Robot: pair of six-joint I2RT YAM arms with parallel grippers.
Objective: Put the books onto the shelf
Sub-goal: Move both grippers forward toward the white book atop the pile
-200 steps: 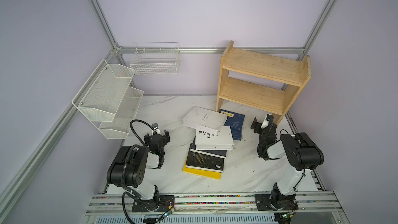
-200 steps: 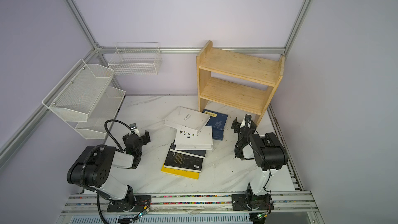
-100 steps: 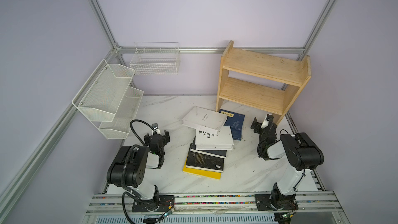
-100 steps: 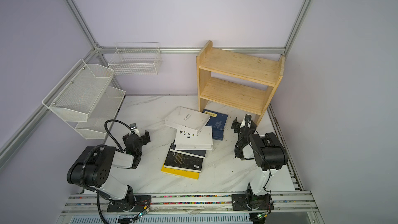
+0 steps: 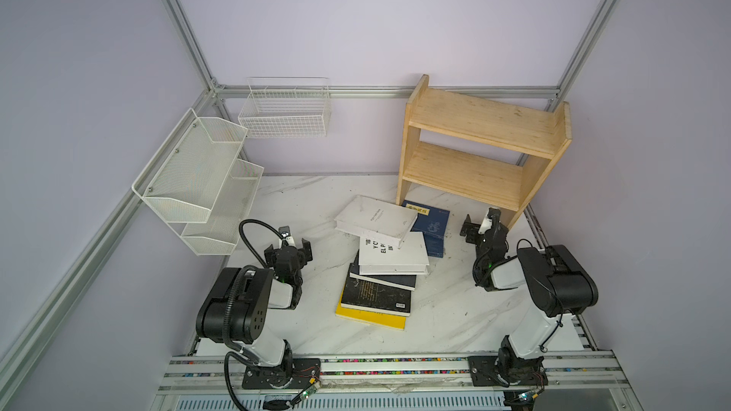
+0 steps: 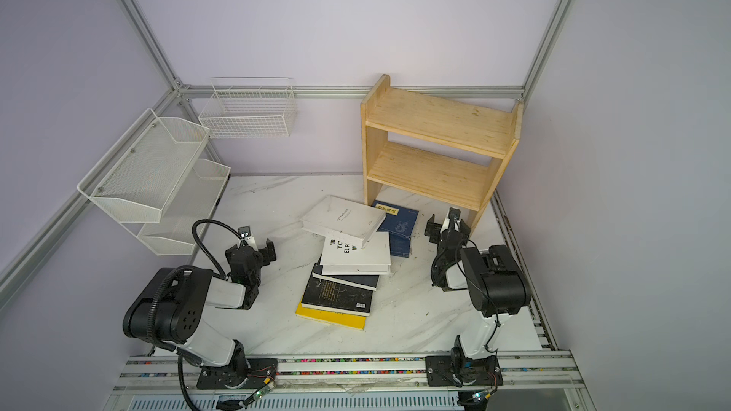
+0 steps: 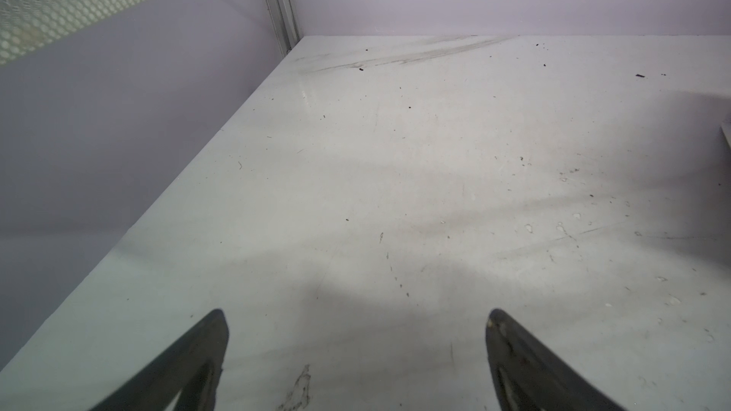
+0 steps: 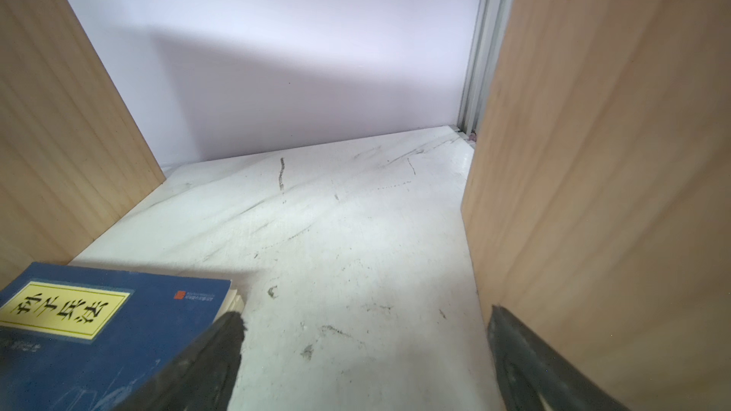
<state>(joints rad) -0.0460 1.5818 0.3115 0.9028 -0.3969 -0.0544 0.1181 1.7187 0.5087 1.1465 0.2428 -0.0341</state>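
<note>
While both grippers stand with jaws spread wide and grip nothing, the left gripper (image 5: 288,247) hangs low at centre-left of both top views. Its wrist view shows the speckled marble table (image 7: 395,152) between its dark fingertips (image 7: 211,336).

The right gripper (image 5: 479,227) sits right of centre, just beside the lower right foot of the shelf (image 5: 474,164). In its wrist view one finger (image 8: 221,349) overlaps the corner of a navy book (image 8: 99,330) with a yellow label, and the other lies close to a wooden side panel.

The books (image 5: 387,262) all lie on the table in a loose pile at mid-frame, between the two arms. A yellow book (image 5: 368,317) is lowest, with a black book (image 5: 375,295) on it. Above that comes a white book (image 5: 395,256) with bold black lettering, and a second white book (image 5: 375,219) is tilted on top. The navy book lies flat at the pile's upper right, in front of the shelf's left leg.

The shelf stands upper right of centre against the back wall. A white mesh rack (image 5: 197,175) hangs at the left and a wire basket (image 5: 285,112) hangs on the back wall.
</note>
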